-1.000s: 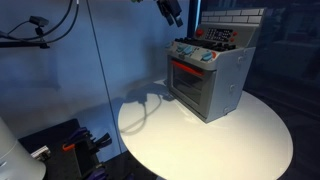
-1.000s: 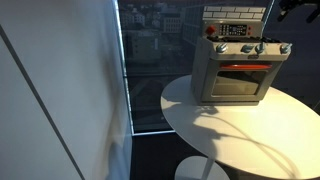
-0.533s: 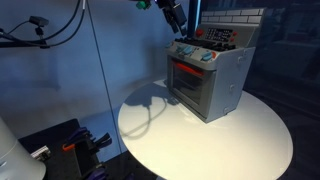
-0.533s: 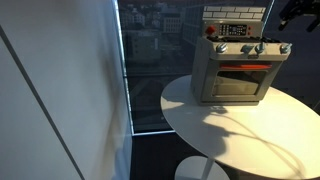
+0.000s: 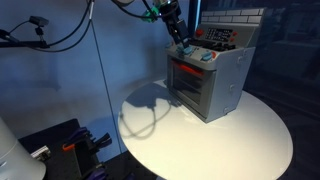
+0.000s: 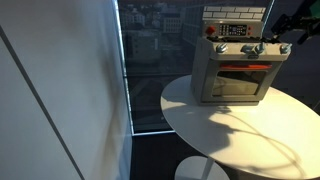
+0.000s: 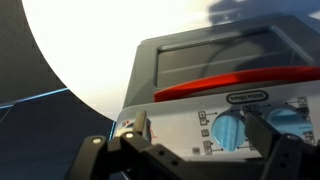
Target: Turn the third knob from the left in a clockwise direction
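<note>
Wrist view showed round blue plastic knobs on the front panel of the grey toy oven, next to its red door handle; I couldn't tell which was the third. The black gripper hung close before them, fingers spread wide and holding nothing. In an exterior view the oven stood on a round white table.

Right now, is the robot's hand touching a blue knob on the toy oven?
Cannot tell. In the wrist view the open hand frames a blue knob, whose edge meets one finger in the picture; depth is unclear.
</note>
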